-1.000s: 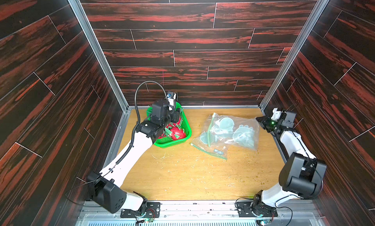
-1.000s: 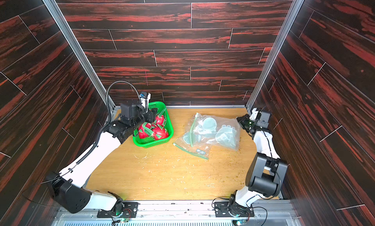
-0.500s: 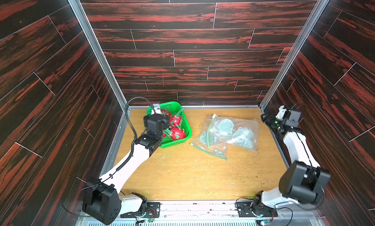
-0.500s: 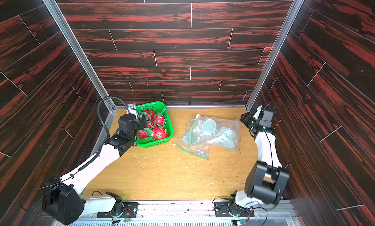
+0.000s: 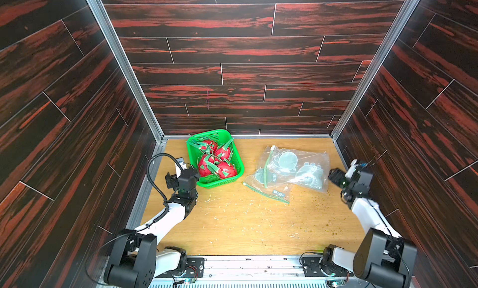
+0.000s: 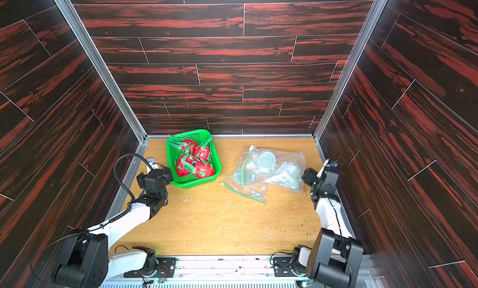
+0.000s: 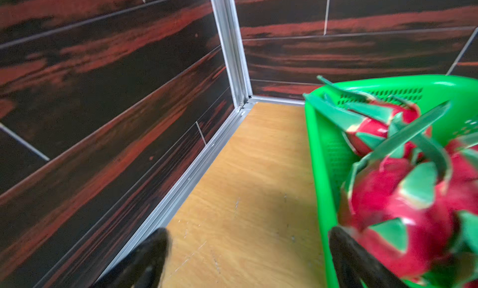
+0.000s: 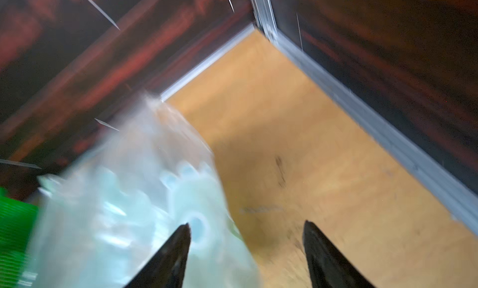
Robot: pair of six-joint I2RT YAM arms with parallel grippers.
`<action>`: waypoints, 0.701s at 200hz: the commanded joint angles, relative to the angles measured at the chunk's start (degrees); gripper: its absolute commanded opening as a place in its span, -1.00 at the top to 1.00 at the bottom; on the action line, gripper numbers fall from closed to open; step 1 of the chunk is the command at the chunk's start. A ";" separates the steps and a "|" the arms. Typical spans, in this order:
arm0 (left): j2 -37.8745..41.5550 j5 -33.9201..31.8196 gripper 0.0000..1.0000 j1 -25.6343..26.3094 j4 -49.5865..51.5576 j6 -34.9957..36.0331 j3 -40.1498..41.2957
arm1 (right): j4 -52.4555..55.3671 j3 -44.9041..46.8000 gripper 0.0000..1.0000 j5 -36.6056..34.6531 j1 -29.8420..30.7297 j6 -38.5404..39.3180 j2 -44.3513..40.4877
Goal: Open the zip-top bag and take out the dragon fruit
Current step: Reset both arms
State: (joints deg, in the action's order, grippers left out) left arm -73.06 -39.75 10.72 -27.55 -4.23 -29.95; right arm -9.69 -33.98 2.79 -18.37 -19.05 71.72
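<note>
**4 fruits out of the bag, both grippers empty**

Packed together in the green basket [image 5: 218, 182] at the far left of the table [image 5: 232, 222]: all 4 dragon fruit [image 5: 216, 161], long leaf tips poking over the rim. Lying flat to the right of the basket, apart from it: the clear zip-top bag [image 5: 297, 167], zip end toward the basket, green zip strip [image 5: 266, 193] loose along the near edge. No fruit visible inside, only pale printed shapes.

Left gripper [image 7: 248, 231]: jaws wide apart, holding nothing, by the basket's near left corner. 1 finger [image 7: 346, 253] across the basket wall in the left wrist view; touching or not, cannot tell. Right gripper [image 8: 247, 224]: jaws apart too, nothing between them, just beside the bag's right edge, 1 fingertip [image 8: 176, 248] over the plastic in the blurred right wrist view.

Looks like the closing step: letting go and backing off.

- Lift each wrist straight up before swinging home, to avoid dragging a finger sideways.
- On the left, clear the basket wall and the leaf tips first. Risk otherwise: hooking a tip and rolling a fruit out, or shoving the light basket.
- On the right, check for thin film clinging to the pad before pulling away.
- Keep both sets of jaws spread until well clear.
</note>
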 commanded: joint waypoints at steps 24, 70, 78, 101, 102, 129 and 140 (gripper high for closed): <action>-4.54 1.71 -1.00 -2.94 -12.55 1.78 3.14 | -28.27 8.76 -0.53 0.01 -0.13 4.99 5.99; -3.64 12.35 -1.00 -6.82 -12.73 1.56 3.18 | -36.17 12.48 -0.53 1.54 0.76 8.02 8.71; -3.37 13.76 -1.00 -7.39 -12.87 1.18 3.50 | -36.33 13.21 -0.53 2.36 1.20 8.75 8.16; -2.09 18.24 -1.00 -8.32 -8.05 0.06 2.98 | -46.74 17.91 -0.53 5.56 2.17 7.92 6.83; -2.00 18.40 -1.00 -8.33 -7.74 -0.05 2.98 | -47.31 18.12 -0.53 5.65 2.23 7.86 6.80; -2.16 20.57 -1.00 -9.70 -11.05 -1.30 6.69 | -60.65 23.18 -0.53 6.93 3.38 6.81 9.29; -2.90 21.34 -1.00 -9.78 -13.86 -1.46 8.30 | -68.26 25.15 -0.54 6.39 5.09 8.53 12.51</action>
State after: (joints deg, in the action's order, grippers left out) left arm -76.07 -21.96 1.74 -37.89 -4.25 -25.15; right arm -59.70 -12.03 7.75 -15.62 -11.94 79.88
